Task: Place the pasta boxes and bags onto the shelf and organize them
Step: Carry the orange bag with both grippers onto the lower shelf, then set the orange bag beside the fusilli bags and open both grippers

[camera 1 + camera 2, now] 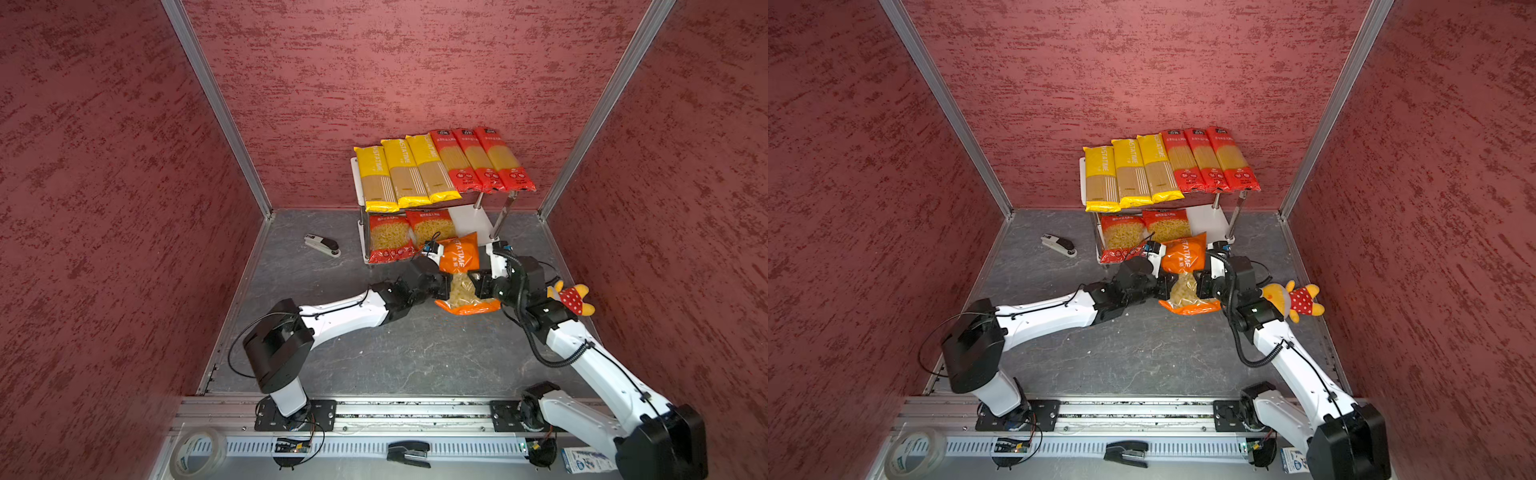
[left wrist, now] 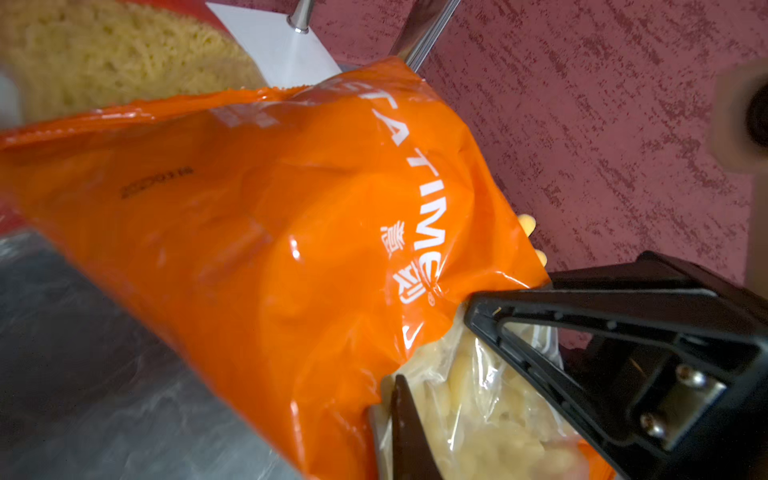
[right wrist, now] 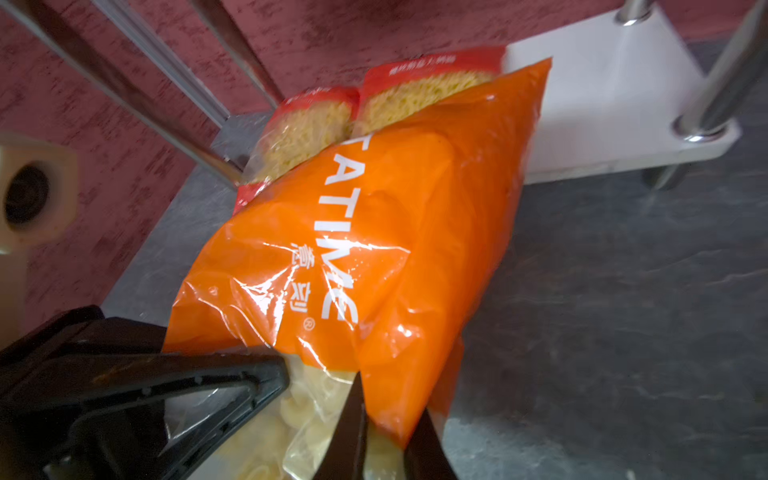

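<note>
I have the orange bag (image 1: pixel 457 259) pinched from both sides, just in front of the shelf (image 1: pixel 469 220). My left gripper (image 2: pixel 434 345) is closed as far as it goes on the clear middle part of the bag, where the short pasta shows through. My right gripper (image 3: pixel 320 378) is nearly closed too, with the film on the opposite side of that same part caught between its fingers.

The bag's long axis runs straight toward the shelf. Its printed orange end is raised and pointing at the bare right part of the lower board. It reaches the board's front edge, just beside the nearer of the two wide red bags (image 1: pixel 430 226). The bag's other orange end hangs low on the side away from the shelf, and I cannot tell whether it touches the tabletop (image 1: pixel 374 353).

On the shelf's top board the yellow spaghetti packs (image 1: pixel 405 174) and red spaghetti packs (image 1: pixel 482 160) lie side by side, their long axes running front to back.
</note>
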`<move>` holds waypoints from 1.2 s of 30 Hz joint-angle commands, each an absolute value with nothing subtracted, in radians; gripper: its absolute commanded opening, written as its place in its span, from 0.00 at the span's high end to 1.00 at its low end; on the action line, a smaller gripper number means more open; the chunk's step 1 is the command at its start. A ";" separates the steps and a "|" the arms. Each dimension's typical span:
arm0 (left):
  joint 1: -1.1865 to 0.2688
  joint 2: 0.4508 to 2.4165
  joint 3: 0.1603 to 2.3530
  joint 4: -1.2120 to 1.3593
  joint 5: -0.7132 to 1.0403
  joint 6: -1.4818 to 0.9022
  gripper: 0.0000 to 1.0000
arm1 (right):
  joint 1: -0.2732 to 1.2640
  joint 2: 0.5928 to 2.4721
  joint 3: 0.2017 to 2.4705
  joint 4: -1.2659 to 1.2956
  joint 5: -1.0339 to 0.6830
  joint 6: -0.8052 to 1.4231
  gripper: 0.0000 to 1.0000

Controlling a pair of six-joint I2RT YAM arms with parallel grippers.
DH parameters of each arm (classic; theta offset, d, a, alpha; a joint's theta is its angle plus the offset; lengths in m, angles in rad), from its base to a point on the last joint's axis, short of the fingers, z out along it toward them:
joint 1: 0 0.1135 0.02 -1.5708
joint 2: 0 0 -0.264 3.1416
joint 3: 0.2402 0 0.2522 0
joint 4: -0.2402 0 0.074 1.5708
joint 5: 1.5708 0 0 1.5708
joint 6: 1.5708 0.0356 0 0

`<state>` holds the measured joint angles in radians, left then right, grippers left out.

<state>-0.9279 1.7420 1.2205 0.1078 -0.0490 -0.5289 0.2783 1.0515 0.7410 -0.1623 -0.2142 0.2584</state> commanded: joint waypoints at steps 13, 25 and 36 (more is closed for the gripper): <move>-0.854 2.258 1.819 0.383 -0.073 -0.376 1.00 | 0.156 1.573 1.011 0.549 -0.086 0.048 1.00; -0.789 2.589 2.253 0.259 -0.158 -0.358 1.00 | 0.156 1.835 1.091 0.652 0.050 -0.052 0.55; -0.787 2.668 2.400 0.166 -0.288 -0.372 1.00 | 0.157 1.540 0.876 0.547 0.134 0.075 0.38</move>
<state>-0.7902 2.6583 2.3413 0.1219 -0.2199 -0.3798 0.1501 1.6054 0.8879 0.5716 0.1074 0.0227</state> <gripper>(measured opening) 0.046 0.618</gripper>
